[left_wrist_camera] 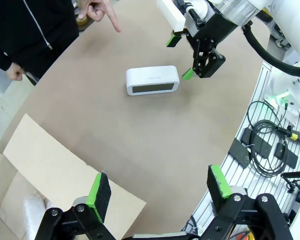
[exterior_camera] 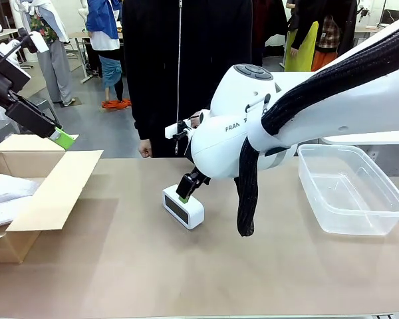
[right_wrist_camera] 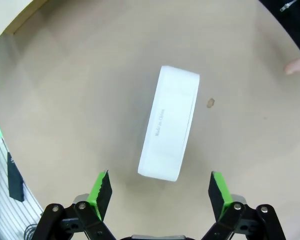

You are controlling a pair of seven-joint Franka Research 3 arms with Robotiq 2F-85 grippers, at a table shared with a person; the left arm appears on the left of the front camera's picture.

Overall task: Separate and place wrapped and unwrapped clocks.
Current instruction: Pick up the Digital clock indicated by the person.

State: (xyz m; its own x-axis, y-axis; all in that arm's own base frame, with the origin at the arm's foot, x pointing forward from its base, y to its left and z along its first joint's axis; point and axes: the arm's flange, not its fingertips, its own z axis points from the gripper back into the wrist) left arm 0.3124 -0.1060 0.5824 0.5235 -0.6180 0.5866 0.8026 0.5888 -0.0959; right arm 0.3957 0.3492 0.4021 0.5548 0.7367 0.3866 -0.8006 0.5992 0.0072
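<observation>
Here I saw the cardboard box [exterior_camera: 50, 193] at the table's left edge, flaps open, with whitish bubble-wrapped bundles [exterior_camera: 6, 189] lying inside; I could not count them. The clear plastic tub [exterior_camera: 349, 189] on the right held nothing I could make out. The bare white clock [exterior_camera: 183, 207] stood on the table [exterior_camera: 120, 266] between the two containers, dark face toward me. My right gripper [right_wrist_camera: 160, 192] hung just above it, jaws spread wide, not touching it. My left gripper [left_wrist_camera: 157, 190] hovered over the box's flap, also spread and carrying nothing. The person's hand [left_wrist_camera: 97, 11] pointed toward the clock.
</observation>
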